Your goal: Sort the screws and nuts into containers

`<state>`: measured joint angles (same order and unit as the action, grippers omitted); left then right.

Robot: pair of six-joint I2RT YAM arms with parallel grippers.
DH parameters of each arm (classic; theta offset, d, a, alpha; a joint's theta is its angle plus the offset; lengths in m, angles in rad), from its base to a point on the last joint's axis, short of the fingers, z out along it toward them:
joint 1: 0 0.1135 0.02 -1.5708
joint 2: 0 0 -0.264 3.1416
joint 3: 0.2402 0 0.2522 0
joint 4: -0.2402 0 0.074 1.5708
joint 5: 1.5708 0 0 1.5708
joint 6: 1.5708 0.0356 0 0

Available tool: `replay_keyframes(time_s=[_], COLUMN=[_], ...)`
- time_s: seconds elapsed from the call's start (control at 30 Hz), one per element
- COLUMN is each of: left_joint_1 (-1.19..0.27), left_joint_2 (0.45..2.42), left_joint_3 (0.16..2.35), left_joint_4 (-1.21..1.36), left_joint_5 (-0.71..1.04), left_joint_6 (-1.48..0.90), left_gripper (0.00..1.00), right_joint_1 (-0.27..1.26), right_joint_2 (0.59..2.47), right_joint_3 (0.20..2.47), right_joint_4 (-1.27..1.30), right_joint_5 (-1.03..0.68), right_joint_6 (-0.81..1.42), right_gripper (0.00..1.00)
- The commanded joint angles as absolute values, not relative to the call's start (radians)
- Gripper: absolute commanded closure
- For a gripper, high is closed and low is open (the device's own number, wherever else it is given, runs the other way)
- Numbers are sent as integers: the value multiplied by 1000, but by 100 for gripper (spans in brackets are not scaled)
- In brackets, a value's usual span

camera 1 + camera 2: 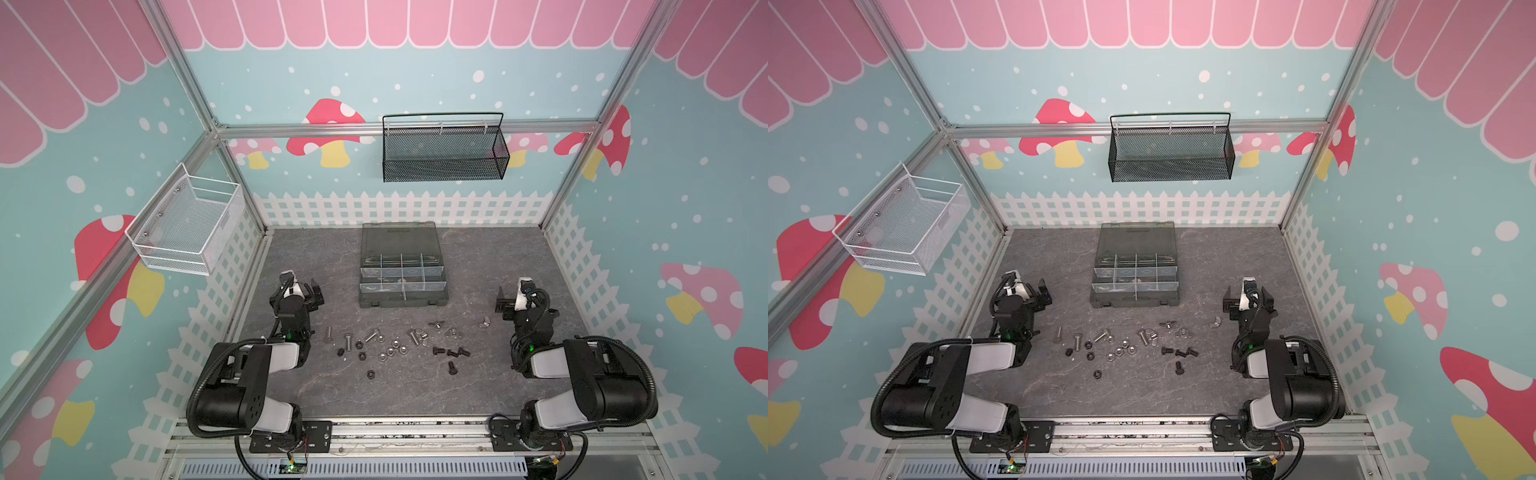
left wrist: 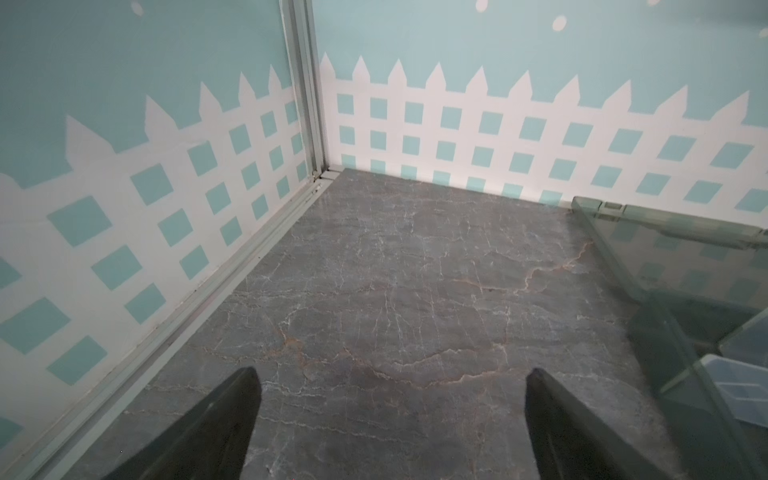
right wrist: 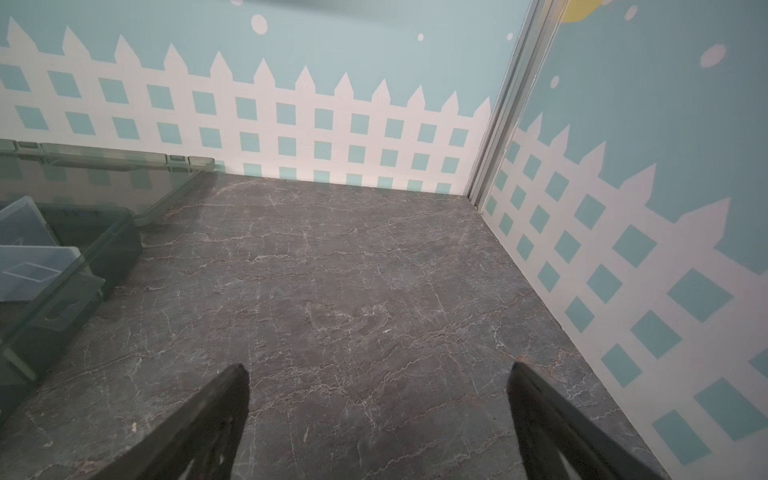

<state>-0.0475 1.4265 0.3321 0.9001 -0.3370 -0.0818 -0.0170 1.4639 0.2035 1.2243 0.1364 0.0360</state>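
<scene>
- top views: the left gripper (image 1: 297,296) and the right gripper (image 1: 1248,302) sit on either side of the open organiser case (image 1: 403,302). both have their jaws spread wide and empty, pointing at the far wall.
- top views: the screws (image 1: 348,341) and nuts (image 1: 390,351) lie loose on the grey floor (image 1: 415,390). they are nearer the arm bases than the jaws are, so they sit behind both grippers. the containers (image 1: 402,272) lie beyond the scatter.
- top views: the silver screws at the left end lie lengthwise towards the far wall and are closest to the left arm. the wing nuts (image 1: 436,324) are closer to the right arm.
- left wrist view: two dark fingertips (image 2: 232,415) stand far apart over bare floor, with the smoky lid (image 2: 665,249) at the edge. no hardware is in sight.
- right wrist view: the fingertips (image 3: 216,415) are again far apart and hold nothing. a corner of the case shows.
- judgement: either arm must turn back and dip down to reach a piece.
</scene>
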Motion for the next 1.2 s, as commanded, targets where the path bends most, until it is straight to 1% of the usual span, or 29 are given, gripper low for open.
replay_keyframes(time_s=[0.0,0.13,0.3,0.37,0.6,0.7,0.87,1.0,1.17], left_joint_1=[-50,-53,-58,-65,-81,-84,-85,-86,-86], left_joint_2=[1343,1243,1117,1077,932,891,843,840,850], left_joint_3=[319,313,311,317,403,401,373,411,426], left_joint_4=[855,771,647,601,312,287,315,256,239], left_joint_5=[-333,-343,-332,-334,-352,-332,-269,-241,-220], left_joint_6=[-81,-94,-162,-176,-293,-368,-465,-487,-518], left_gripper=[0,0,0,0,0,0,0,0,0], right_joint_1=[-9,-9,-4,7,40,49,99,198,273], right_joint_2=[1394,1293,1205,1172,1090,1101,1152,1193,1249], right_joint_3=[233,300,374,414,539,596,666,701,734], right_joint_4=[1131,868,568,424,8,-150,-337,-413,-476], right_joint_5=[205,279,274,304,281,242,181,144,51], right_joint_6=[68,152,244,284,400,449,518,561,597], right_gripper=[2,2,2,2,2,2,2,0,7])
